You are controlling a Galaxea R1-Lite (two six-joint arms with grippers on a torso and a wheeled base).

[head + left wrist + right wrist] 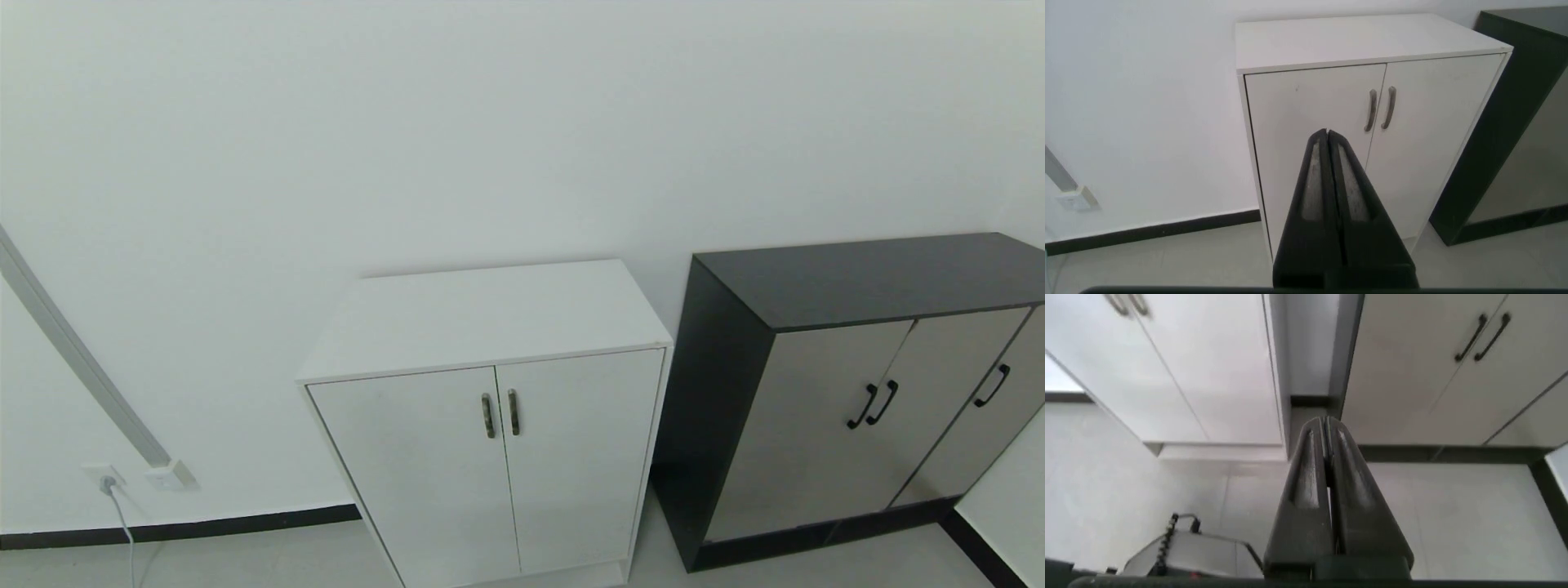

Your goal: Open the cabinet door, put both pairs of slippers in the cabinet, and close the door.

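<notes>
Squarely ahead, white cabinet (490,318) on the pale floor (245,563), back against the white wall (490,122), both doors shut and flush with the frame. Left door (416,474) and right door (580,457) meeting at a thin middle seam, with two slim upright metal handles (488,416) side by side at that seam, one on each door, close together but apart, high on the panels. Just beside it on the robot's right, across a narrow gap, dark cabinet (865,278) with a black top and grey doors, likewise shut, bearing curved black handles (873,404). Off to the robot's left, low on the wall, a wall socket (104,478) with a grey cable (126,531) hanging from it to the floor, a pale trunking (73,351) slanting down the wall to a small box beside the socket, and a black skirting (204,527) along the wall's foot. Left gripper (1328,139) held off from the white cabinet, aimed at its left door, fingers (1310,188) pressed together with nothing between them. Right gripper (1328,425) low over the floor, aimed at the gap between the two cabinets, likewise pressed together and holding nothing, well apart from both.
</notes>
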